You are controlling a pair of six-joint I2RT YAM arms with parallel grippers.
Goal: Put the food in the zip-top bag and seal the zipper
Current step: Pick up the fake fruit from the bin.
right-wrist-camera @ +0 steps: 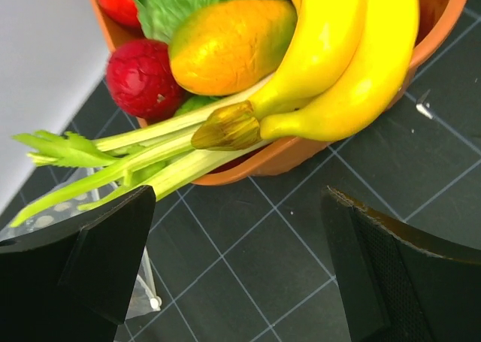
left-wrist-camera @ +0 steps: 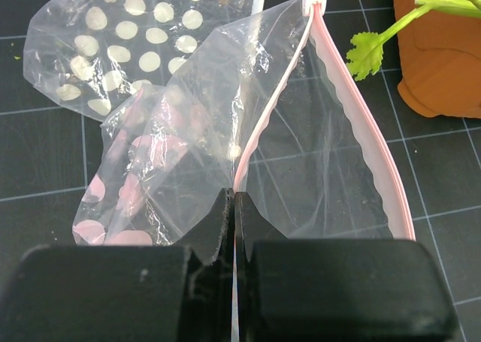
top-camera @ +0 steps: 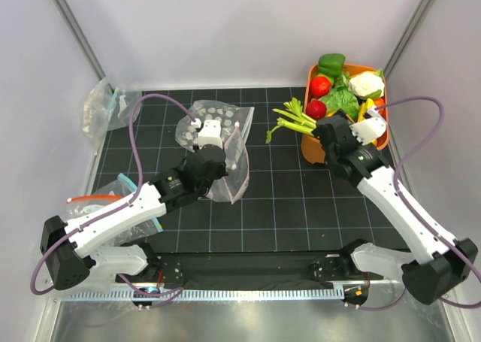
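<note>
– What does the left gripper [left-wrist-camera: 234,201] hold?
– Its jaws are pressed together on the pale pink zipper [left-wrist-camera: 368,135], pinching one lip of the zip-top bag [left-wrist-camera: 188,124]. The other lip curves away to the right of the jaws, so the mouth stands open in front of them. The dotted face lies crumpled to the left, on the black mat [left-wrist-camera: 45,154].
– And the right gripper [right-wrist-camera: 240,207]?
– Its jaws are spread wide and pinch nothing. Just ahead of them is the orange basket [right-wrist-camera: 301,152], with the banana bunch [right-wrist-camera: 338,64] hanging over its rim. Celery stalks [right-wrist-camera: 128,158] stick out to the left. Behind those lie the red fruit [right-wrist-camera: 139,75] and the lettuce [right-wrist-camera: 188,0].
– So where is the food?
– In the basket, well apart from the bag.
</note>
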